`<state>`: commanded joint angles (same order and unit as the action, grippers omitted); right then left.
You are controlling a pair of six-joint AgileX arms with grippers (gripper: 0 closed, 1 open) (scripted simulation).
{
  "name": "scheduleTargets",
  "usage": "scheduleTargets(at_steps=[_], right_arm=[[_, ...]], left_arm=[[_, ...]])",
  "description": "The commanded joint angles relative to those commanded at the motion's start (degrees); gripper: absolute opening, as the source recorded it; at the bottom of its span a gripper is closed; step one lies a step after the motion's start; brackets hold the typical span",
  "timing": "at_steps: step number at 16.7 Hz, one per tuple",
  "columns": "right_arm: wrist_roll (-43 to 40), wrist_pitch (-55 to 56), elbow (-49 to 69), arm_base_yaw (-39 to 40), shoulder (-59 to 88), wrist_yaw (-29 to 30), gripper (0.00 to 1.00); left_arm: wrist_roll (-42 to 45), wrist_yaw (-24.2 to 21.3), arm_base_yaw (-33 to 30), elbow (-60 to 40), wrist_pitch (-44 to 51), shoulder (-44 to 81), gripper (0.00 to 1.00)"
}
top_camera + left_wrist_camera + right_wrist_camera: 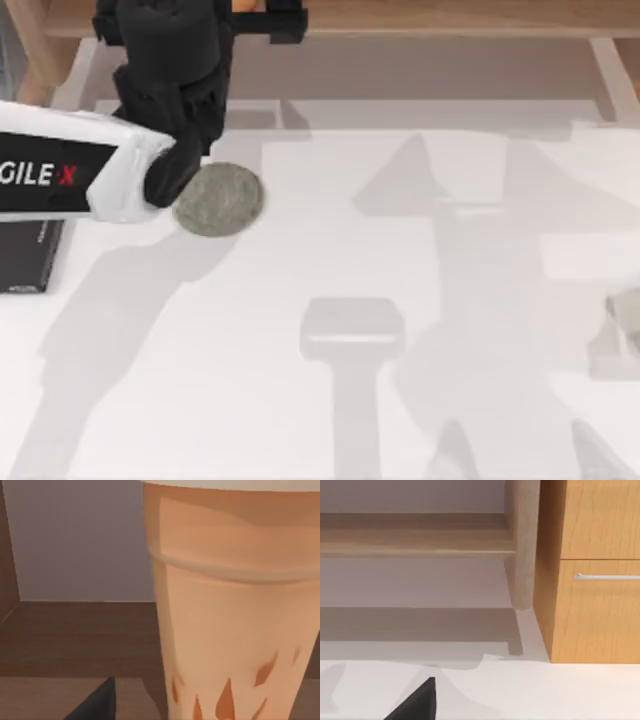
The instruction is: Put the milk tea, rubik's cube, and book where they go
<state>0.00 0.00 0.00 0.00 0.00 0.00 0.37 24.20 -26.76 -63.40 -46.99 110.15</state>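
The milk tea (235, 630), a tall orange cup with dark marks low on its side, stands upright on a brown wooden shelf, very close to my left wrist camera. A sliver of its orange side (246, 5) shows at the far edge of the top view. My left gripper (200, 20) reaches over the table's back left to the shelf and is open. One dark fingertip (97, 705) sits beside the cup with a gap of wood between them. One fingertip (417, 705) of my right gripper hangs over the white table, holding nothing. The rubik's cube is out of view.
A round grey coaster (220, 200) lies on the white table just beside my left arm. A thin black book (28, 255) lies at the left edge. A wooden shelf rail (450, 18) runs along the back. A wooden post (522, 545) and an orange cabinet with a drawer handle (605, 576) stand ahead of my right wrist.
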Motion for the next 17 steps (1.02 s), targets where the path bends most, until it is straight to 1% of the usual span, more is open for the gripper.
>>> scheduleTargets(at_steps=[3, 12, 17], right_arm=[[0.0, 0.0, 0.0, 0.0, 0.0, 0.0, 1.0], [0.0, 0.0, 0.0, 0.0, 0.0, 0.0, 1.0], [0.0, 0.0, 0.0, 0.0, 0.0, 0.0, 1.0]], left_arm=[[0.0, -0.5, 0.3, -2.3, 0.6, 1.4, 1.0], [-0.1, -3.9, 3.5, -20.9, 7.3, 13.4, 1.0], [-0.1, -4.1, 3.7, -22.0, 7.7, 14.1, 1.0]])
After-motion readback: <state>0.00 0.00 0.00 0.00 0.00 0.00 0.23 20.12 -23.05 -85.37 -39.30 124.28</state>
